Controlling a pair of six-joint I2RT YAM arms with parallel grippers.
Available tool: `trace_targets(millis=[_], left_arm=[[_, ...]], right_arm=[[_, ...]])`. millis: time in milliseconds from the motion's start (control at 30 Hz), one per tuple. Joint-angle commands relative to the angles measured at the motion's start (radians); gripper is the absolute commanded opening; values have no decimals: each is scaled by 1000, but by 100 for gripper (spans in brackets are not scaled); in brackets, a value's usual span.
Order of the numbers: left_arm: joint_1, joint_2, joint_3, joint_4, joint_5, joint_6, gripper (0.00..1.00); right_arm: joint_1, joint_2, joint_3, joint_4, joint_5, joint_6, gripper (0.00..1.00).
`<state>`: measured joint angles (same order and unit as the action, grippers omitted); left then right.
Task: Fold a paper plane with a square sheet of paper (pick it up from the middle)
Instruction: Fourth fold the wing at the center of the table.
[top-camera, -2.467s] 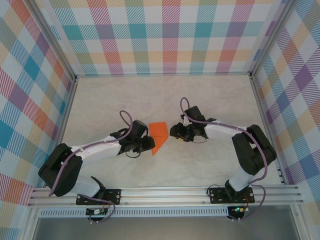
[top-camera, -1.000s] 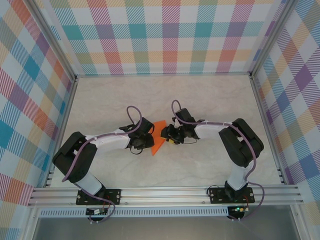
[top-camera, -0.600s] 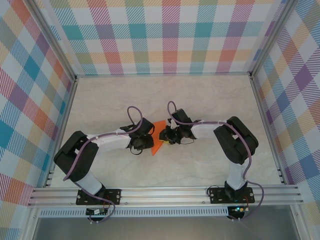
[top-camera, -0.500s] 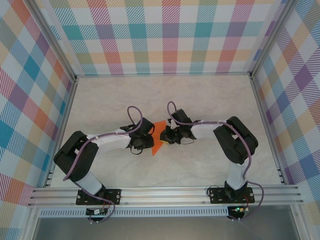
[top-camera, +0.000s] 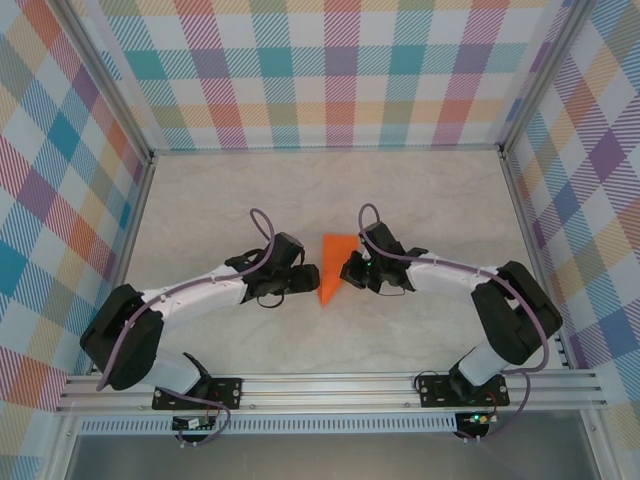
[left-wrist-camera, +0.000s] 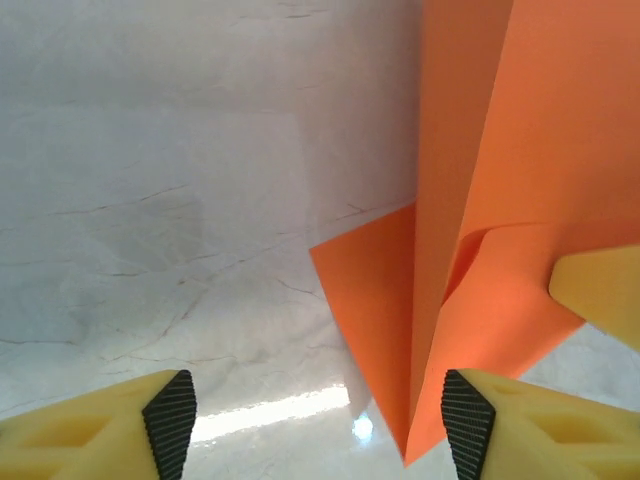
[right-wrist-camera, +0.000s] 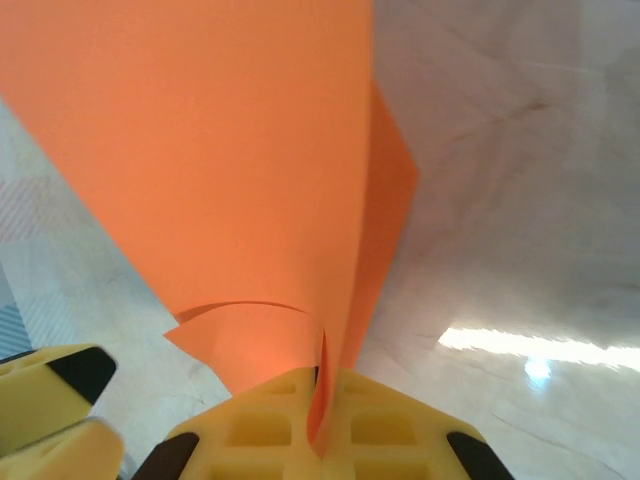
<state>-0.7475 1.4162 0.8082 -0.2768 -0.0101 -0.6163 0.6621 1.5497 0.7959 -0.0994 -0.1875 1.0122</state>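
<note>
Right claw (right-wrist-camera: 320, 432): pinches the paper plane (top-camera: 332, 270) alone; it may slip.
Left claw (left-wrist-camera: 318, 412): spread beside it; watch your folds don't spring open.

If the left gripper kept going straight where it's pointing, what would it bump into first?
Most likely the folded orange paper, pinched by the shut right gripper. It hangs just ahead of the open left gripper, over toward one finger; the other finger faces bare table. Exact depth is hard to judge.
</note>
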Motion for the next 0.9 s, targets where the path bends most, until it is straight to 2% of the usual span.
trace_targets(millis=[0, 200, 333, 500, 633, 867], left_arm=[[-39, -34, -43, 48, -38, 54, 80], [-103, -87, -103, 130, -96, 122, 94], [-132, -124, -145, 199, -103, 158, 100], [-180, -132, -182, 289, -110, 219, 98], [-193, -150, -181, 283, -168, 218, 95], [-193, -200, -188, 280, -180, 205, 91]], right_arm=[[8, -25, -36, -55, 66, 99, 0], [12, -35, -37, -78, 95, 196, 1], [13, -31, -22, -90, 99, 215, 2], [13, -30, -13, -87, 82, 227, 3], [13, -47, 10, -51, 56, 182, 3], [13, -119, 45, -108, 94, 122, 4]])
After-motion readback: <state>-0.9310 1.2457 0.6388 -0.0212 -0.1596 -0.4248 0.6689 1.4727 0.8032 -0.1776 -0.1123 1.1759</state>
